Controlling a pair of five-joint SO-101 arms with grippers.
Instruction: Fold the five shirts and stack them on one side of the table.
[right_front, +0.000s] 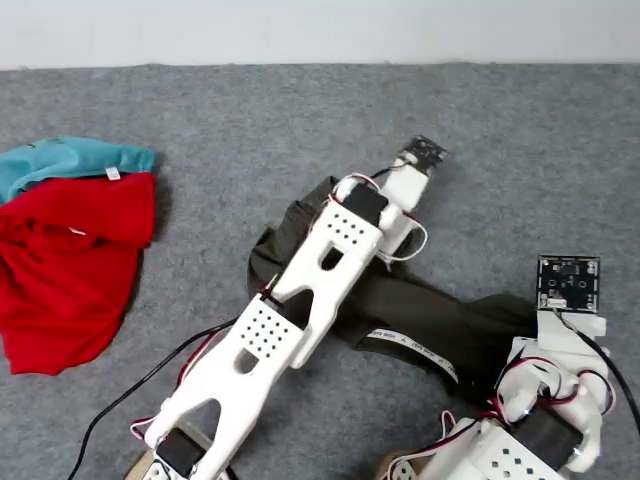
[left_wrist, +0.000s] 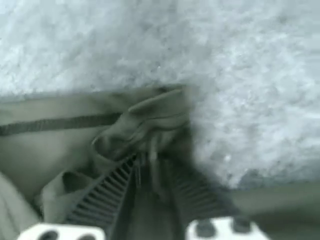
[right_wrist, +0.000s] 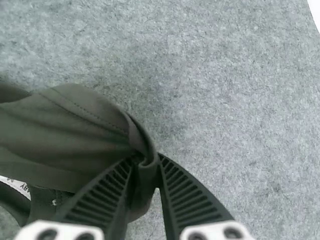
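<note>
An olive-green shirt (right_front: 420, 310) lies bunched across the middle of the grey table. My left gripper (left_wrist: 147, 160) is shut on a fold of the olive-green shirt (left_wrist: 145, 120) near its far edge; in the high view this arm (right_front: 330, 250) stretches over the cloth. My right gripper (right_wrist: 145, 162) is shut on another pinched edge of the olive-green shirt (right_wrist: 65, 130) at the near right, where the right arm (right_front: 550, 400) stands. A red shirt (right_front: 70, 260) and a teal shirt (right_front: 60, 160) lie folded at the left side, the red one overlapping the teal one.
Grey carpet-like table surface (right_front: 520, 140) spreads open at the back and right. A white wall strip (right_front: 320, 30) runs along the far edge. A black cable (right_front: 130, 395) trails at the near left.
</note>
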